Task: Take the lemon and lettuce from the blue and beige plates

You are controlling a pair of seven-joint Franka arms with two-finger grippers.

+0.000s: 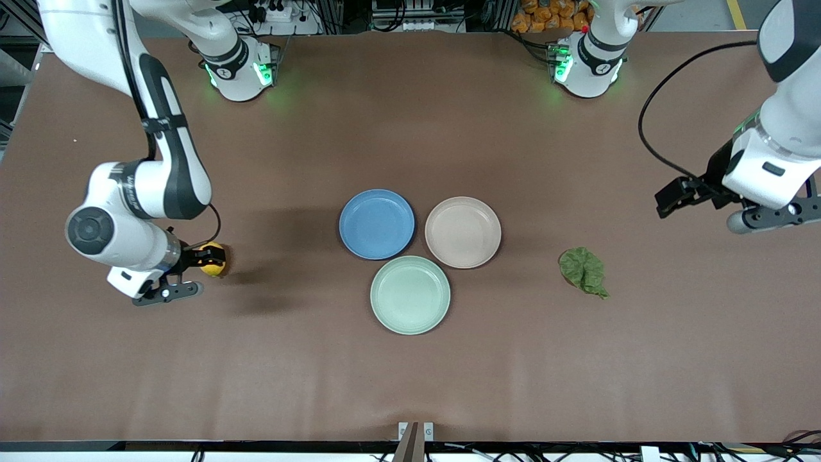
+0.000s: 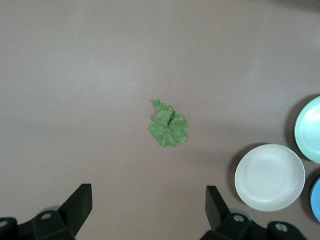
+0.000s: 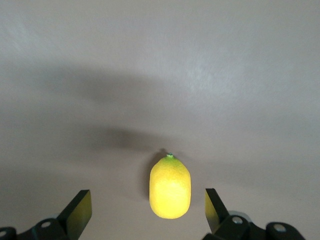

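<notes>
The lemon [image 1: 213,265] lies on the table toward the right arm's end, off the plates. My right gripper [image 1: 206,258] is well above it and open. In the right wrist view the lemon [image 3: 170,187] sits between the fingers [image 3: 77,212], touching neither. The lettuce [image 1: 584,271] lies on the table between the beige plate [image 1: 462,231] and the left arm's end. My left gripper [image 1: 670,199] hangs open and empty above the table. In the left wrist view [image 2: 148,207] the lettuce [image 2: 168,130] lies well apart from it. The blue plate [image 1: 376,224] is empty, as is the beige plate.
An empty mint-green plate [image 1: 410,294] lies nearer the front camera, touching the blue and beige plates. The left wrist view shows the beige plate [image 2: 270,177], the mint plate [image 2: 310,130] and a sliver of the blue plate [image 2: 316,200].
</notes>
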